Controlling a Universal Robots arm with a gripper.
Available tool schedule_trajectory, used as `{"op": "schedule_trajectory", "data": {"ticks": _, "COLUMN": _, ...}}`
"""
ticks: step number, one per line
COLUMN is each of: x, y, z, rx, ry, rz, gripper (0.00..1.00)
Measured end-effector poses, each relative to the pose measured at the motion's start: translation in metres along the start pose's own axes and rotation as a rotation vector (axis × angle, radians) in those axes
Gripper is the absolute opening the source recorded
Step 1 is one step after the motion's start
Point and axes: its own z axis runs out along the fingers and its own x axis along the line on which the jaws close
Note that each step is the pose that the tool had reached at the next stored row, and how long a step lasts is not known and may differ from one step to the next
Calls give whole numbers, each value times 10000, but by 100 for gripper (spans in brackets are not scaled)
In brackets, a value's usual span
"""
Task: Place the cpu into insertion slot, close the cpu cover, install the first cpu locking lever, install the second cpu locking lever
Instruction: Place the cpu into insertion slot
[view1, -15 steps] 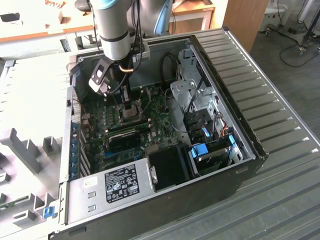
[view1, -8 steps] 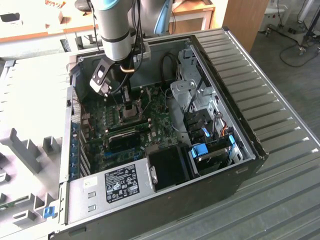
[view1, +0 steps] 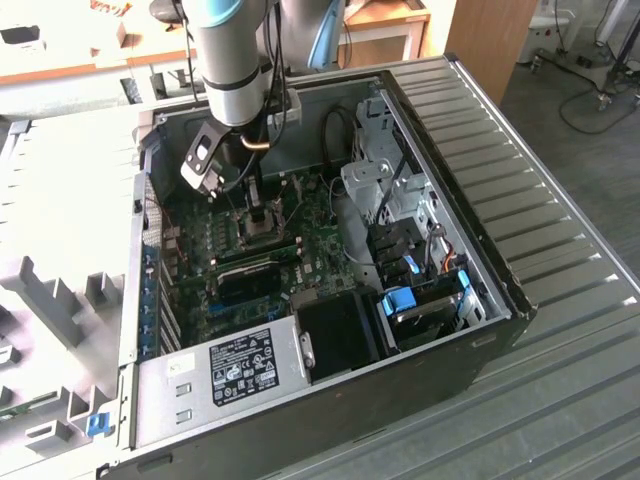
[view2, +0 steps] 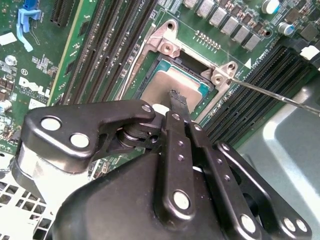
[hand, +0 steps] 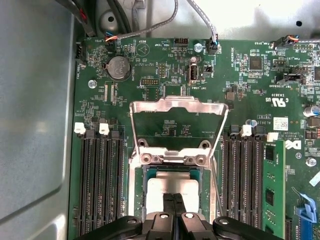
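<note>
1. the open computer case (view1: 400, 385) lies on its side, and the robot arm (view1: 232, 60) reaches down into it over the green motherboard (hand: 165, 65).
2. the gripper (hand: 173, 199) hangs directly over the socket. in both wrist views its two fingers are pressed together with nothing between them. their tips sit at or just above the chip's top, and i cannot tell whether they touch it.
3. the cpu cover (hand: 177, 104) stands swung up on its hinge, with bare board showing through its square cut-out, so it is not closed.
4. the insertion slot (view2: 184, 60) sits between two banks of long memory slots (hand: 100, 185), and its dark edge shows around the chip.
5. the cpu (hand: 159, 187) lies flat inside the insertion slot, silver top up, and looks level in the second wrist view.
6. a thin locking lever (view2: 272, 93) sticks out free to one side of the socket, unlatched.
7. my judgement: placing the chip looks as good as done, with the closed fingers perhaps seating it. the cover step is not yet begun. with the fingers over the chip, the cover has no clear path down, and both levers wait on the cover.
</note>
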Motion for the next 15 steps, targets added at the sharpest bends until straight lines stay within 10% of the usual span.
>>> {"op": "schedule_trajectory", "data": {"ticks": 15, "x": -11, "y": -4, "z": 64, "rx": 4, "ry": -6, "rz": 1, "gripper": 11}}
